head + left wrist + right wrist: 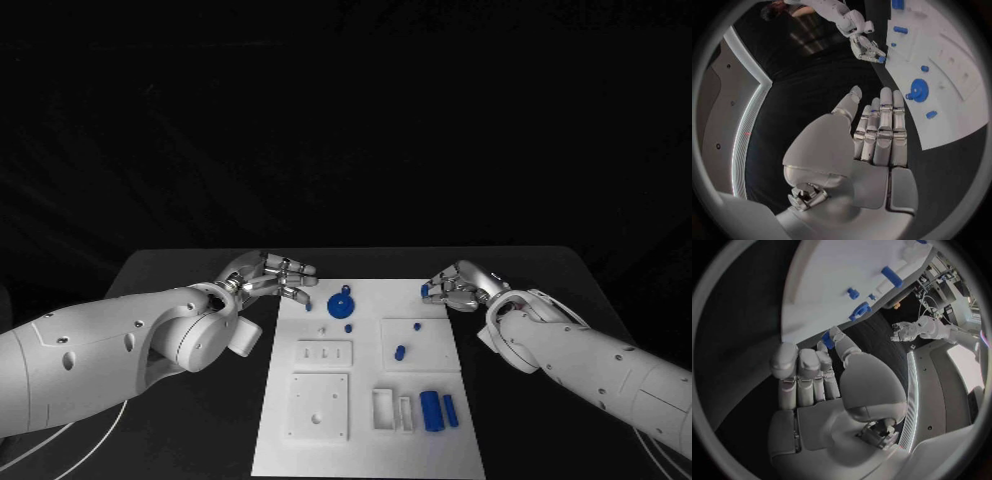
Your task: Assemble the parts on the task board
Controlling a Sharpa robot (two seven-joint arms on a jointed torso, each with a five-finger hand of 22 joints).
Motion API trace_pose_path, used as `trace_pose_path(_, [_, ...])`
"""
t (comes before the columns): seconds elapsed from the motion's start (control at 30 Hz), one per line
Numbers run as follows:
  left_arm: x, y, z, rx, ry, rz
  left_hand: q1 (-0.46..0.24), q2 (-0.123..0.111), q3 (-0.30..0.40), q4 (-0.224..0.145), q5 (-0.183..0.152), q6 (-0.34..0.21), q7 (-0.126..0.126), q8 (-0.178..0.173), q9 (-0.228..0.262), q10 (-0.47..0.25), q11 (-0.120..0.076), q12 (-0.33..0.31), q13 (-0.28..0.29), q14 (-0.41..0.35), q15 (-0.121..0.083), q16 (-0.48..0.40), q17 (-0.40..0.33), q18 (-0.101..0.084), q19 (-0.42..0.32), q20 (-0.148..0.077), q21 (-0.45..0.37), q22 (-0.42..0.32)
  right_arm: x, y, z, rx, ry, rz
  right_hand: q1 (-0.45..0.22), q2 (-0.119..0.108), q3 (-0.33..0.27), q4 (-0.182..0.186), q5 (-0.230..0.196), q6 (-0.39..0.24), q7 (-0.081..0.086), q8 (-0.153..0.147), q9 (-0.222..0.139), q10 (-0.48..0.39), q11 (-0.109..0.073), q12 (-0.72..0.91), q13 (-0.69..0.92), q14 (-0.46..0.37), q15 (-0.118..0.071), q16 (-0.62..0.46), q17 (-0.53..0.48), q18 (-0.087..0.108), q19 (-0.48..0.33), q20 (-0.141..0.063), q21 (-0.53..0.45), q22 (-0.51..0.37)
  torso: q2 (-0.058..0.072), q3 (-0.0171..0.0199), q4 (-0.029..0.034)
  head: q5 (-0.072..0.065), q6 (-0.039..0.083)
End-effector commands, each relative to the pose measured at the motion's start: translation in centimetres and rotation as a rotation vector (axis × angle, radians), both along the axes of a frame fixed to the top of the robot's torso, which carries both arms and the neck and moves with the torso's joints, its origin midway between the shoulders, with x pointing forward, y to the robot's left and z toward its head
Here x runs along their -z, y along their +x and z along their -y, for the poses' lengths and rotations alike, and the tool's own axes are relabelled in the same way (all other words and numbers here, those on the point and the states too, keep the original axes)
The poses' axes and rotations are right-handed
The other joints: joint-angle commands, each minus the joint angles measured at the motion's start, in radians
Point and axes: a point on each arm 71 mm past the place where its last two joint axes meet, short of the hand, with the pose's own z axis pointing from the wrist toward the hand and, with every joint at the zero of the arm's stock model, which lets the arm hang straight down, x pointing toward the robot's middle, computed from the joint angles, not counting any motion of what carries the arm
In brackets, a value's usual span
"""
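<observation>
Two blue cylinders (438, 410) lie side by side at the task board's (361, 440) near end, long axes pointing away from the robot. Left hand (277, 277) hovers empty, fingers straight; right hand (459, 288) pinches a small blue part (427, 291) at the board's far edge.

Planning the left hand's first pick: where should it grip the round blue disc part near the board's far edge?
Judging by its pose, the round blue disc lies flat on the task board, so its rim gives little hold. Better to pinch the small knob sticking out from its far rim from above. The left hand hovers beside it, holding nothing.
</observation>
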Motion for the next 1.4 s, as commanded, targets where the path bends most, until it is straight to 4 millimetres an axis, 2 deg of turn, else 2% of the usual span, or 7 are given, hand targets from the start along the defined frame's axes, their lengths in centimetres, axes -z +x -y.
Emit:
trace_pose_path(0.03, [0.1,0.0,0.2,0.0,0.026,-0.038,-0.015,0.0,-0.002,0.011,-0.004,0.021,-0.008,0.004,0.001,0.04,-0.014,0.006,0.002,0.03,-0.011,0.03,0.014,-0.012,0.023,-0.009,0.015,0.006,-0.6,-0.3,-0.8,-0.006,0.013,0.024,0.0,0.005,-0.002,0.002,0.003,0.009,0.0,0.003,0.001,0.008,0.001,0.003,0.0,0.005,-0.003,0.004,0.001,-0.004,0.007,-0.002,-0.002,0.113,-0.005,0.0007,-0.0069,0.005,0.003])
trace_pose_path(0.27, [0.4,0.4,1.2,0.015,0.076,-0.106,-0.044,-0.003,-0.022,0.068,-0.015,0.044,-0.028,0.002,0.001,0.175,-0.062,0.005,0.005,0.072,-0.066,0.287,0.151,-0.034,0.096,-0.071,0.121,0.072,-1.3,-1.1,-3.4,-0.069,0.023,0.036,-0.003,0.009,0.0,0.004,0.001,0.003,0.001,0.003,0.0,0.005,0.001,-0.001,-0.002,0.004,-0.002,0.002,0.0,-0.003,0.006,-0.002,-0.008,0.111,-0.023,0.0009,-0.0104,0.016,-0.002])
trace_pose_path(0.4, [0.5,0.8,2.4,0.037,0.124,-0.144,-0.049,-0.01,-0.032,0.112,-0.017,0.038,-0.031,0.002,0.001,0.202,-0.071,0.006,0.006,0.048,-0.083,0.456,0.249,-0.033,0.099,-0.088,0.202,0.132,-1.6,-1.6,-5.1,-0.107,0.023,0.038,-0.006,0.009,0.0,0.004,0.006,-0.002,0.003,0.003,0.0,0.003,0.002,-0.002,-0.002,0.004,-0.002,0.0,0.0,-0.002,0.006,-0.001,-0.011,0.111,-0.034,0.0003,-0.0094,0.021,-0.005])
trace_pose_path(0.5, [0.5,1.1,3.2,0.052,0.16,-0.173,-0.069,-0.015,-0.044,0.159,-0.016,0.038,-0.035,0.002,0.001,0.215,-0.075,0.007,0.007,0.027,-0.085,0.53,0.283,-0.031,0.087,-0.092,0.246,0.167,-1.9,-2.0,-6.2,-0.128,0.018,0.042,-0.01,0.006,-0.001,0.005,0.008,-0.006,0.003,0.004,0.0,0.002,0.002,-0.003,-0.002,0.004,-0.001,0.0,0.0,-0.002,0.006,-0.001,-0.013,0.111,-0.049,-0.0003,-0.0152,0.03,-0.01])
trace_pose_path(0.67, [0.6,1.7,4.3,0.083,0.201,-0.218,-0.13,-0.016,-0.06,0.224,0.011,0.078,-0.042,0.002,0.004,0.217,-0.07,0.008,0.009,0.005,-0.08,0.525,0.264,-0.031,0.06,-0.084,0.248,0.177,-2.3,-2.5,-7.7,-0.152,0.007,0.054,-0.011,0.004,-0.001,0.007,-0.004,-0.01,0.004,0.003,0.0,0.003,0.002,-0.003,-0.002,0.004,-0.001,-0.001,-0.001,-0.001,0.007,0.0,-0.013,0.111,-0.064,-0.0001,-0.0236,0.036,-0.015])
trace_pose_path(1.07, [0.9,2.5,6.9,0.153,0.278,-0.256,-0.192,-0.037,-0.055,0.256,0.034,0.157,-0.068,0.005,0.072,0.244,-0.081,0.012,0.013,0.007,-0.086,0.534,0.25,-0.039,0.061,-0.091,0.247,0.186,-2.4,-3.4,-10.6,-0.197,0.005,0.059,-0.012,0.001,0.0,0.017,-0.026,-0.01,0.003,0.003,0.0,0.005,0.001,-0.003,-0.002,0.006,-0.001,-0.001,0.001,0.0,0.01,0.0,-0.014,0.111,-0.072,-0.0026,-0.0268,0.046,-0.021])
trace_pose_path(1.4, [0.8,3.1,8.0,0.168,0.382,-0.22,-0.22,-0.101,-0.005,0.314,0.008,0.135,-0.064,0.004,0.118,0.239,-0.077,0.013,0.015,0.004,-0.083,0.537,0.241,-0.037,0.06,-0.089,0.242,0.198,-2.5,-3.9,-11.9,-0.225,0.009,0.054,-0.007,-0.005,0.004,0.029,-0.027,-0.014,0.004,0.003,0.0,0.006,0.001,-0.002,-0.001,0.008,0.0,-0.004,0.001,0.0,0.013,0.0,-0.017,0.111,-0.071,-0.0029,-0.0279,0.043,-0.021])
